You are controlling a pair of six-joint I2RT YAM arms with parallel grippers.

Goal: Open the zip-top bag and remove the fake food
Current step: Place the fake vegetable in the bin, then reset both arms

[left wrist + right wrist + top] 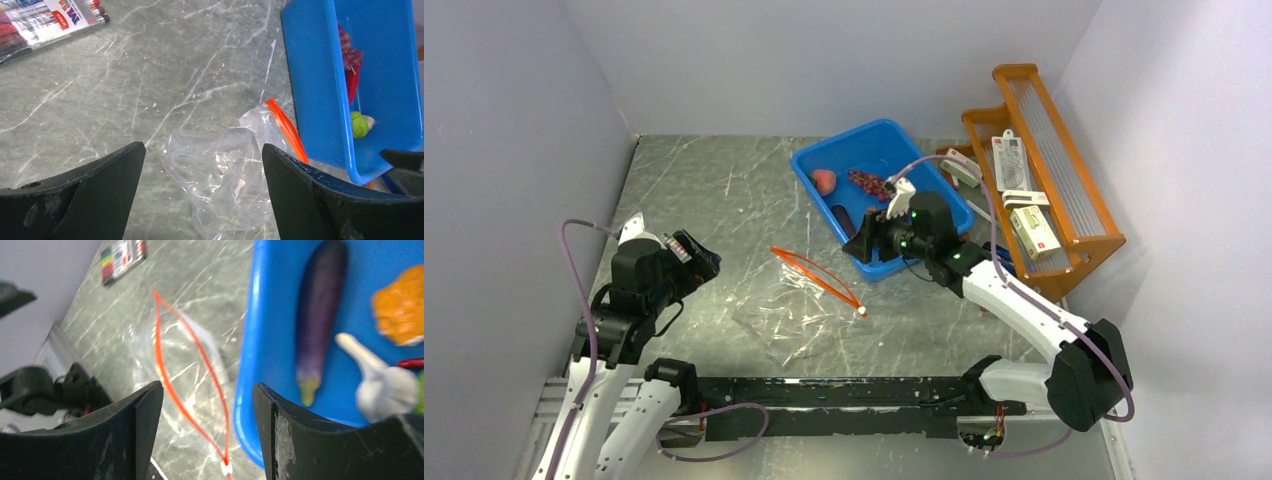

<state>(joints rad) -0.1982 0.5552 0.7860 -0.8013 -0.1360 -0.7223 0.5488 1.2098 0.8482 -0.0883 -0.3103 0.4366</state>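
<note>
Zip-top bag [809, 300] lies flat; left hand [202, 150], right hand [207, 387] gape empty; only right wrist shows orange piece [400, 310].

Top cam: fixed, high at near side, looks down+fwd over whole counter [704, 190]. L wrist cam: low, close, faces across counter twd blue bin [310, 75]. R wrist cam: v. close above bin rim, faces down+leftwards. All 3 share zip-top bag [799, 305] + bin.

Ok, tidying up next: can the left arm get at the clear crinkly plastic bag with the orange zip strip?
Probably yes: the clear plastic bag lies uncovered just ahead of the open left pincer, nothing between.
</note>
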